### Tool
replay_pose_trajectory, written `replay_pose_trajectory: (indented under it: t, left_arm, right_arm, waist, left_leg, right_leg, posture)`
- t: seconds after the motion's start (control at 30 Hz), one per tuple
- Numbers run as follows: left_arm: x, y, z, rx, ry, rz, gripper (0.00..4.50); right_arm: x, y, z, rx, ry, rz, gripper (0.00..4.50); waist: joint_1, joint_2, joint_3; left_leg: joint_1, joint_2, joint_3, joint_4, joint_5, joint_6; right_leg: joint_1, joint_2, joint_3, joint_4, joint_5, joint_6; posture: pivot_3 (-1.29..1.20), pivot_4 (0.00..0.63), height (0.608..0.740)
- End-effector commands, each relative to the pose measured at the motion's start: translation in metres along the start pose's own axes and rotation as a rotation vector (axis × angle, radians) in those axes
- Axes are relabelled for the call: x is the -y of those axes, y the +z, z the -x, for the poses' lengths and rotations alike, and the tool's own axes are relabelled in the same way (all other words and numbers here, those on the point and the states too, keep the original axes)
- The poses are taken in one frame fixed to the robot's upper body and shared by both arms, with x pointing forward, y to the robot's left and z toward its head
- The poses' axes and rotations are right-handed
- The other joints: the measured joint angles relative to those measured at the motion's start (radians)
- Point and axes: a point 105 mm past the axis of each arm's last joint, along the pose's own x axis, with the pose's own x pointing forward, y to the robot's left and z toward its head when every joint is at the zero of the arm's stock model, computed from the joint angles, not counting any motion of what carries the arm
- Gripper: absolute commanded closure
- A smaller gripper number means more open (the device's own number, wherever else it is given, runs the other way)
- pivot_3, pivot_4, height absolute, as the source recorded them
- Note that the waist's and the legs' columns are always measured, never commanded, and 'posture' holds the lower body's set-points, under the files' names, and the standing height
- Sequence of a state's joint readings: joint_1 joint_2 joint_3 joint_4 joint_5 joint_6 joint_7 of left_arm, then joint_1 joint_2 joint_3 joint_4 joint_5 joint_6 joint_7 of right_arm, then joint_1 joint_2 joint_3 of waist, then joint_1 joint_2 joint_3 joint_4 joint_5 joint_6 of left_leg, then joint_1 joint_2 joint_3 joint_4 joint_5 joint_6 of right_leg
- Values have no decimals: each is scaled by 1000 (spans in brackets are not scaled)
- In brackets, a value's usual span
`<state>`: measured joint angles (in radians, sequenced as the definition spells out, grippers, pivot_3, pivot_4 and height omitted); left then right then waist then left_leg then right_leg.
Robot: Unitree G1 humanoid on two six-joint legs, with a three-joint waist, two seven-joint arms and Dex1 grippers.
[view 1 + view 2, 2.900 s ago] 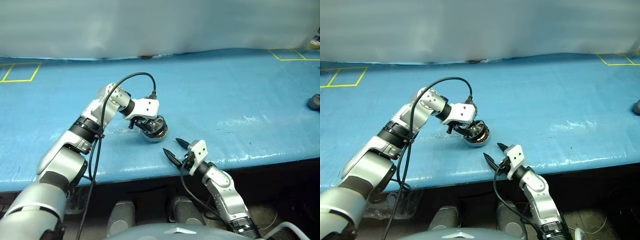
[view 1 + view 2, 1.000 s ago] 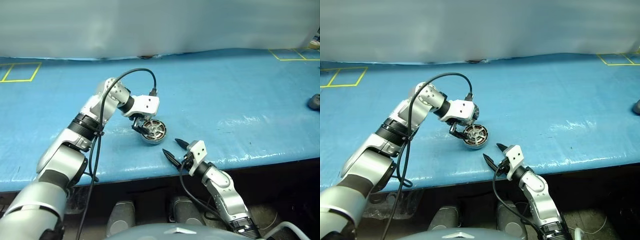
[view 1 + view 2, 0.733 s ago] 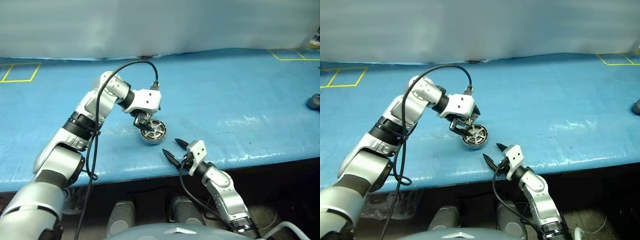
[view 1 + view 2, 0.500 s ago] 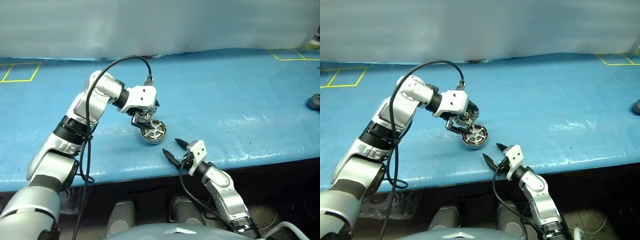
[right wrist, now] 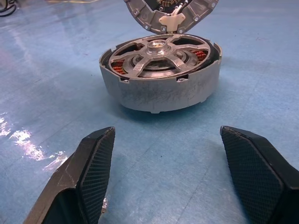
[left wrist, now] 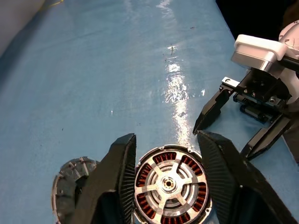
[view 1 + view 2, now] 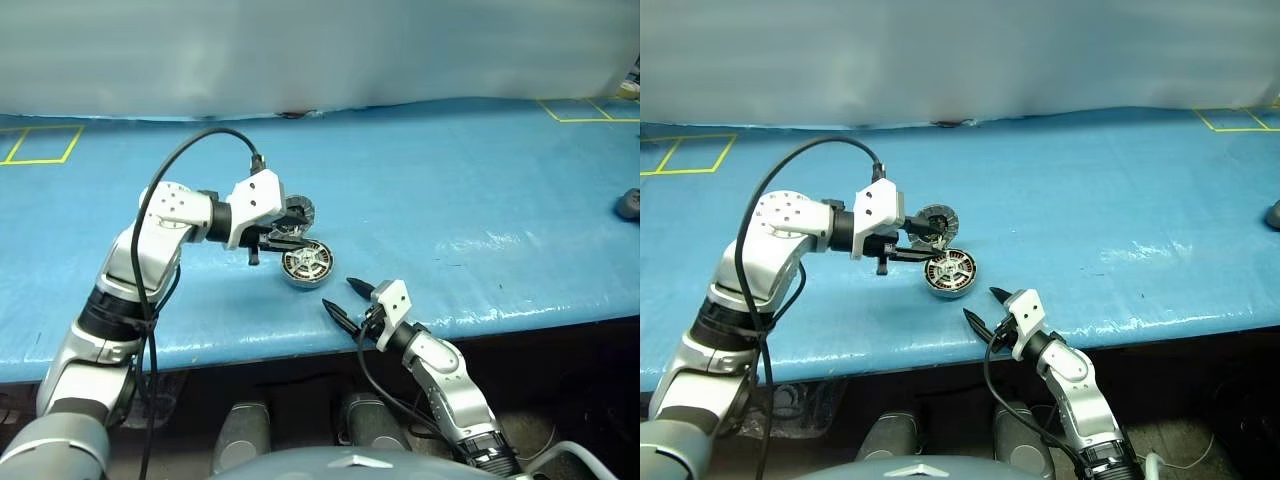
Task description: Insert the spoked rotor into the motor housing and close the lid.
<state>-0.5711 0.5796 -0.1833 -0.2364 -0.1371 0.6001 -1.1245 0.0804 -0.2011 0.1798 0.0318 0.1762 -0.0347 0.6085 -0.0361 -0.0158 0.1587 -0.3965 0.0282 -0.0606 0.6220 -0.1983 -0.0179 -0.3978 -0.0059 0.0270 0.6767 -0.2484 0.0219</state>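
The motor housing [image 7: 306, 265] rests on the blue table near its front edge, copper windings showing inside. The spoked rotor [image 5: 159, 49] lies flat inside the housing. The lid [image 7: 296, 211] stands up open at the housing's far edge, ribbed face toward the cup. My left gripper [image 7: 299, 235] reaches in from the left, just above the housing and beside the lid; in the left wrist view its fingers [image 6: 124, 158] are apart with nothing between them. My right gripper [image 7: 340, 294] hovers open at the table's front edge, just in front of the housing.
The blue table cover [image 7: 450, 180] stretches wide to the right and back. Yellow tape squares mark the far left [image 7: 40, 145] and far right [image 7: 585, 108] corners. A dark object [image 7: 629, 203] lies at the right edge. A grey backdrop closes the rear.
My left arm has swung back to the left and rolled, so its gripper now points sideways over the housing, fingers about as far apart as before. The upright lid now shows. The right arm has not moved.
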Motion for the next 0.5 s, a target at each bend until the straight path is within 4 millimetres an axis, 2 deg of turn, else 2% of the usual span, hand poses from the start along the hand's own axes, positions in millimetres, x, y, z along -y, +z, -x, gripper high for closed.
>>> replay_pose_trajectory:
  t: [0.03, 0.07, 0.1, 0.33, 0.5]
  left_arm:
    - [1, 3, 4, 56, 112, 27, 3937]
    - [3, 0, 3, 64, 138, 45, 4302]
    - [6, -2, 2, 89, 163, 51, 4441]
    - [45, -30, -9, 145, 235, 203, 4441]
    - [60, -41, -17, 142, 258, 238, 4441]
  right_arm:
    - [-2, 5, 0, 16, 12, 6, 701]
    - [-2, 5, 0, 15, 12, 5, 701]
    - [-2, 5, 1, 14, 11, 3, 701]
    - [-3, 3, 5, 3, 2, -9, 701]
    - [-4, 0, 9, -16, -3, -15, 701]
  waist:
    - [-1, 0, 0]
    - [0, 0, 0]
    - [0, 0, 0]
    - [6, 0, 0]
    - [13, 0, 0]
  left_leg:
    - [0, 0, 0, 0, 0, 0]
    - [1, 0, 1, 0, 0, 0]
    - [1, 0, 1, 0, 0, 0]
    - [1, 0, 1, -1, 0, 0]
    - [2, -1, 2, 0, 0, 0]
  right_leg:
    - [0, 0, 0, 0, 0, 0]
    - [0, 0, 1, 0, 0, 0]
    - [0, 0, 1, 0, 0, 0]
    - [0, -1, 2, 0, 0, 0]
    - [1, -2, 2, 0, 0, 0]
  posture:
    - [0, 150, 740]
    - [0, 150, 740]
    - [0, 150, 740]
    - [0, 150, 740]
    - [0, 150, 740]
